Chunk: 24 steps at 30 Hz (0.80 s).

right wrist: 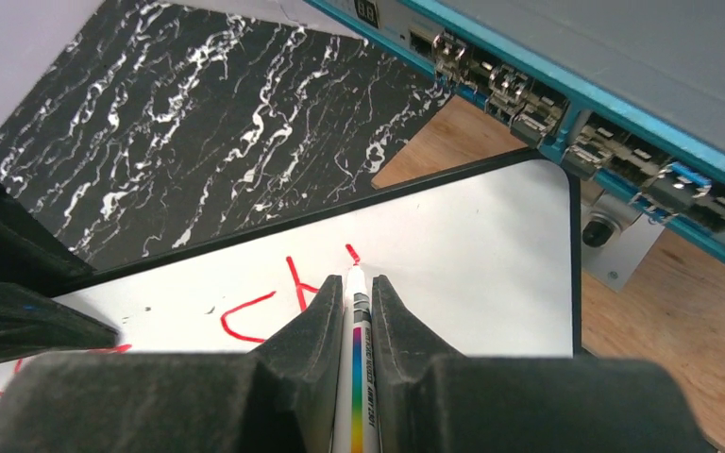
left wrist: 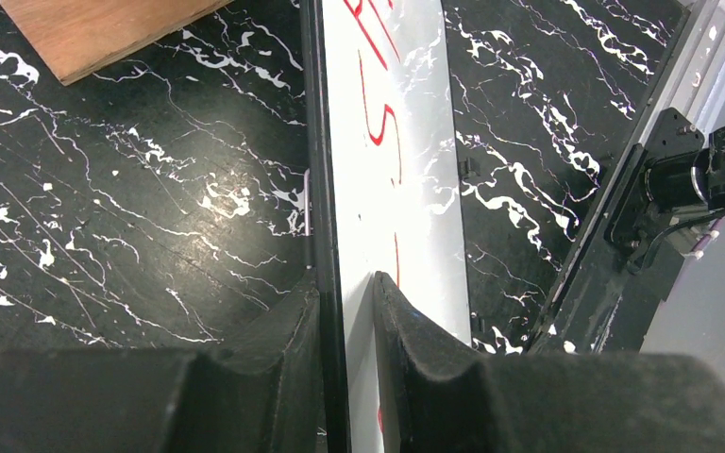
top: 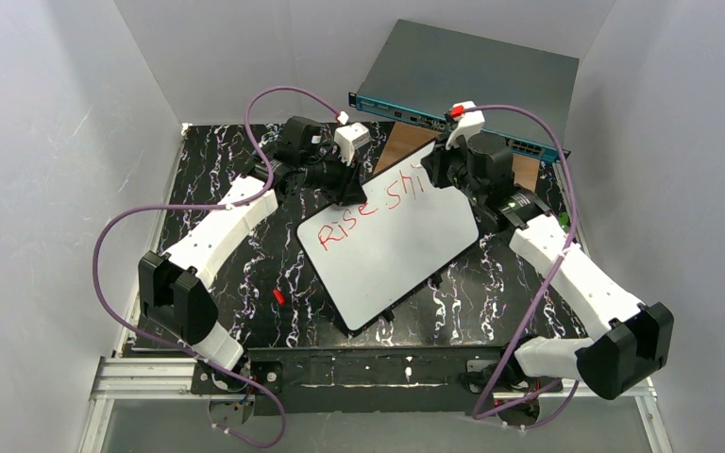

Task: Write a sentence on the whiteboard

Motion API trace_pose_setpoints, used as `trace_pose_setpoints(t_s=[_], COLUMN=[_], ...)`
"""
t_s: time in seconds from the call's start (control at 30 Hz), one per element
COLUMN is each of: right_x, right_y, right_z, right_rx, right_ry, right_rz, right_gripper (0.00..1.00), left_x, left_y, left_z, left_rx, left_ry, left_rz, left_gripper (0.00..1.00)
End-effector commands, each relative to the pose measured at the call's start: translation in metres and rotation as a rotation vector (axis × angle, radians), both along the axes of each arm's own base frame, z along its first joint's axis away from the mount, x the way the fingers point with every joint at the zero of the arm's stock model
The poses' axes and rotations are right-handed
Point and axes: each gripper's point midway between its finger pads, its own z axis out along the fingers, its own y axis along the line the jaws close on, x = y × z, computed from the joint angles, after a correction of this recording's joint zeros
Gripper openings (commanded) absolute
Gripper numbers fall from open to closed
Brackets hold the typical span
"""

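The whiteboard [top: 396, 250] lies slantwise on the black marbled tabletop [top: 245, 274], between the two arms. Its far corner reaches over a wooden board [top: 401, 146] toward a grey rack box with a teal front [top: 472, 75]. The left tool [left wrist: 345, 283] is closed on the whiteboard's far-left edge, with one finger [left wrist: 293, 316] under the dark rim and the other on the white face. The right tool [right wrist: 354, 279] hangs over the whiteboard's far corner and is clamped on a white marker [right wrist: 359, 359] with a rainbow stripe. The marker's tip touches the whiteboard at a short red stroke. The sentence [top: 368, 212] runs along the whiteboard's far side in red. It reads "Rise", then "sh" and the fresh stroke; the near half of the whiteboard is blank. A small red piece [top: 278, 296] lies on the tabletop just off the whiteboard's near-left edge.
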Motion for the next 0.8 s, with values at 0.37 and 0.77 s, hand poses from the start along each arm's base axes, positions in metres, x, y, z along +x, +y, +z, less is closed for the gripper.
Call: trace_pose_setpoints(t_s=[0.37, 0.77], right_x=[-0.009, 0.010], right_y=[-0.031, -0.031], right_z=[0.025, 0.005], right_rx=[0.014, 0.000], right_ry=[-0.084, -0.049], right_rz=[-0.098, -0.097], right_gripper=[0.01, 0.01], left_x=[-0.026, -0.027], left_y=[-0.004, -0.004], left_z=[0.012, 0.012], left_rx=[0.004, 0.005], left_ry=[-0.020, -0.021], left_rz=[-0.088, -0.088], left_gripper=[0.00, 0.00])
